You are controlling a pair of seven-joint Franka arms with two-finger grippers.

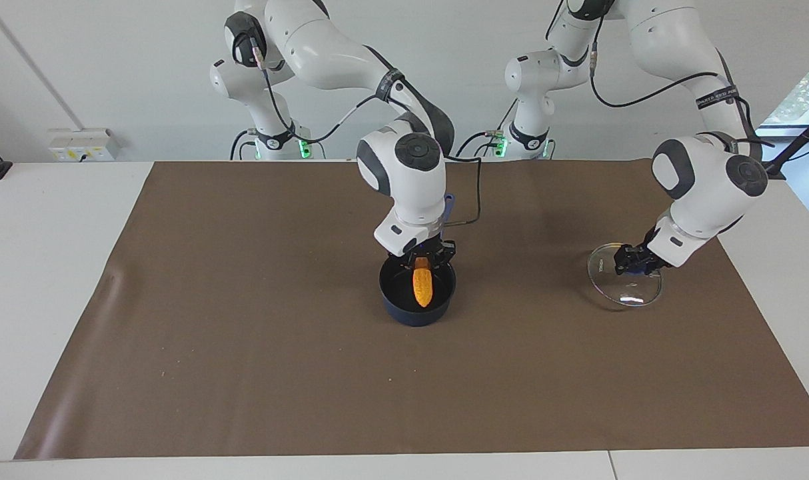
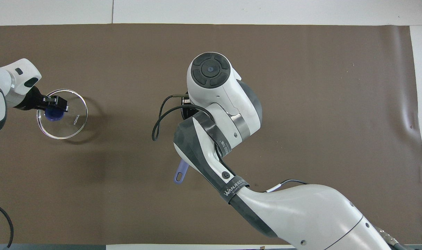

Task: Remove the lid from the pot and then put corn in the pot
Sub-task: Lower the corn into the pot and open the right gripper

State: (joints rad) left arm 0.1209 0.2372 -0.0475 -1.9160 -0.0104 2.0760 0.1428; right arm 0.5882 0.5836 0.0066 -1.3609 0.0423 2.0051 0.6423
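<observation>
1. Hanging over the pot at mid-table: right gripper clenching the corn, cob pointing down into the black inside.
2. Hovering toward the left arm's end of the table: lid, with left gripper holding its knob.
3. Risking a bounce or a tipped pot if letting go too high.
4. Hiding under the right arm from overhead: pot body, only its handle peeking out.

The small dark navy saucepan sits uncovered mid-surface; the yellow-orange corn cob stands tilted inside it. The clear glass metal-rimmed lid is held above the table at the pot's three o'clock in the facing view.
</observation>
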